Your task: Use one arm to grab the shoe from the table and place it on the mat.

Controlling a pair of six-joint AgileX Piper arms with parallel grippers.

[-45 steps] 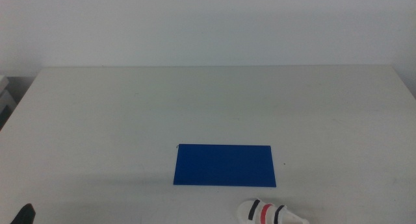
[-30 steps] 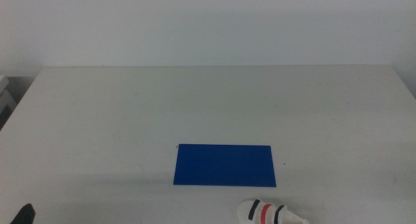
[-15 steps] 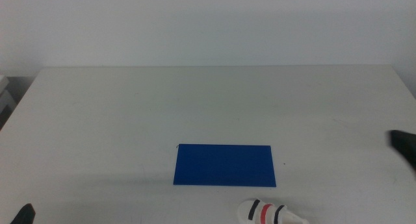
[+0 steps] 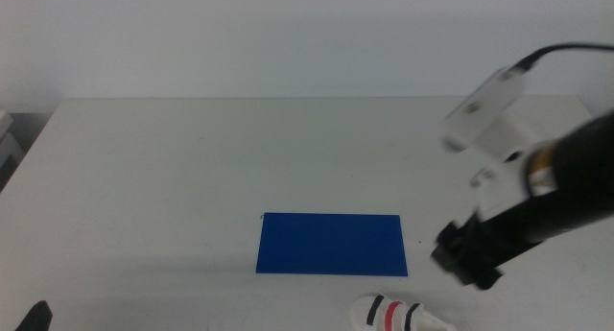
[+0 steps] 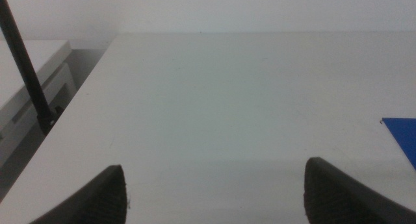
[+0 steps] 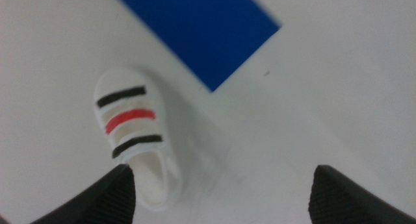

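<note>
The white shoe [image 4: 393, 315] with two black straps and one red strap lies on the table [image 4: 192, 158] near its front edge, just in front of the blue mat's [image 4: 332, 244] right end. My right arm has come in from the right. Its gripper [image 4: 468, 258] hangs open and empty above the table, right of the mat and a little behind and right of the shoe. The right wrist view shows the shoe [image 6: 133, 139] and the mat's corner [image 6: 195, 29] ahead of the open gripper [image 6: 221, 198]. My left gripper [image 4: 36, 318] waits at the front left, open [image 5: 214, 198].
A black cable [image 4: 566, 51] and the white gripper block [image 4: 489, 110] rise above the right arm. The left wrist view shows the table's left edge, a black rod [image 5: 26, 68] beside it, and a corner of the mat [image 5: 403, 136].
My right arm has swung in from the right edge to above the table near the shoe. The shoe, the mat and the left gripper have not moved.
</note>
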